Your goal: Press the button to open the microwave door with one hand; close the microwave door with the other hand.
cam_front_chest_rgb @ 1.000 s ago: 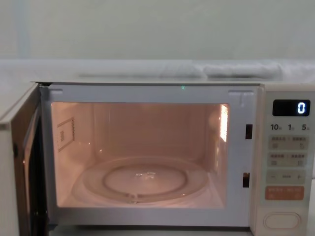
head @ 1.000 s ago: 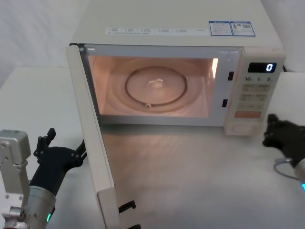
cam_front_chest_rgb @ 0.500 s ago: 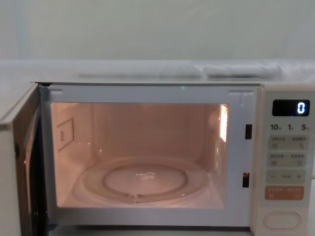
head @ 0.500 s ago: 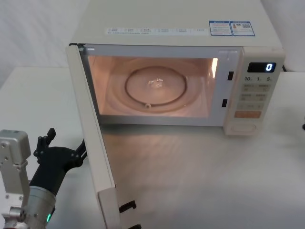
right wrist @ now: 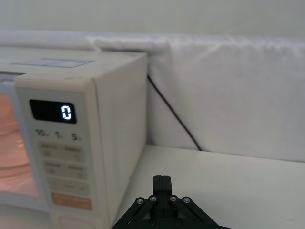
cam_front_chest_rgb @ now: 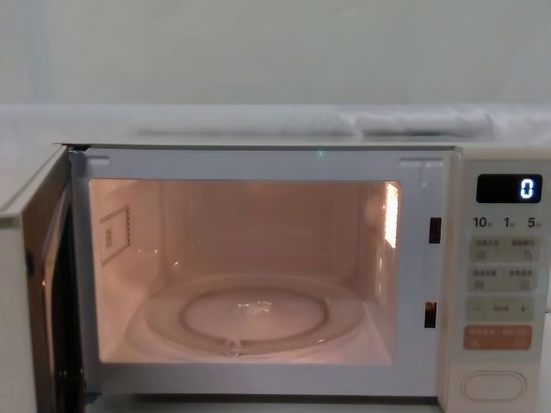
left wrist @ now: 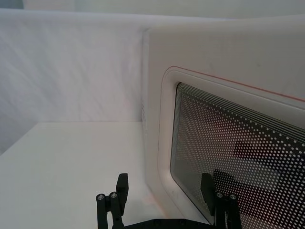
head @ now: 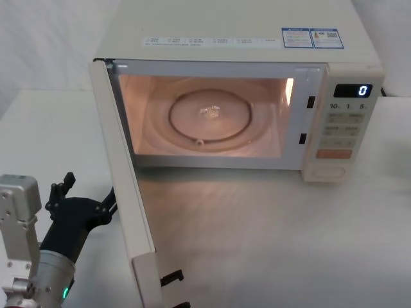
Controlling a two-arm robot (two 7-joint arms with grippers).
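Left gripper (head: 87, 196) is sitting low at the left of the table, black fingers spread apart and gripping nothing, just beside the outer face of the open door. In the left wrist view the left gripper (left wrist: 164, 191) is pointing at the door's lower corner, one finger over bare table, the other in front of the glass; contact with the door cannot be told.

Right gripper (right wrist: 162, 183) is hovering over the white table (right wrist: 228, 186) to the right of the oven's side wall, apart from it. Its fingers are pressed together.

The wide cream-white microwave door with dark dotted glass window (head: 125, 186) is standing swung fully out on its left hinge, edge-on towards the head camera, two black latch hooks showing at its free end. From the left wrist, the microwave door (left wrist: 224, 100) is showing a rounded-rectangle perforated window with a thin pink outline above it.

The cream box-shaped microwave oven (head: 244, 32) is sitting at the back centre of the table, cavity lit warm orange, with the round clear glass turntable (head: 209, 119) lying inside.

The wide pill-shaped cream button with thin oval ring (head: 329, 171) is sitting at the bottom of the narrow control strip on the right, below the orange rectangular key (head: 334, 154). The dark digital display (head: 352, 90) at the strip's top is reading 0. From the chest, the button (cam_front_chest_rgb: 493, 385) is showing untouched.
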